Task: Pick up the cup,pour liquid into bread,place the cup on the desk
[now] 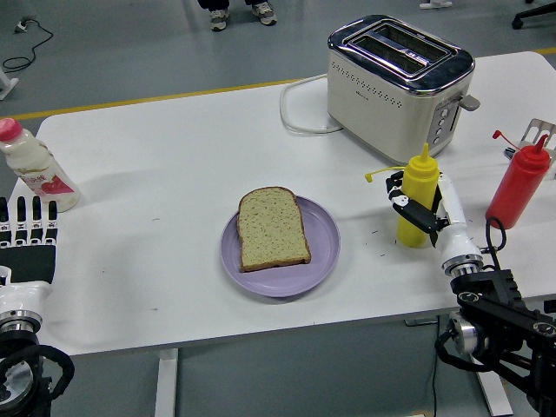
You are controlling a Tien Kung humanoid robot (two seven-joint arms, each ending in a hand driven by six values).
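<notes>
Yellow plastic marks the squeeze bottle [418,198] standing upright on the white table [156,156], at about three o'clock from the purple plate [321,248]. The right hand [426,213] reaches up from the lower right corner, forearm angled toward eleven o'clock, its fingers [407,204] wrapped around the bottle's body. One slice of bread [272,228] lies flat on the plate. At nine o'clock, the left hand [30,234] rests at the table's edge, palm down, fingers straight and holding nothing, just below a milk bottle [33,165].
</notes>
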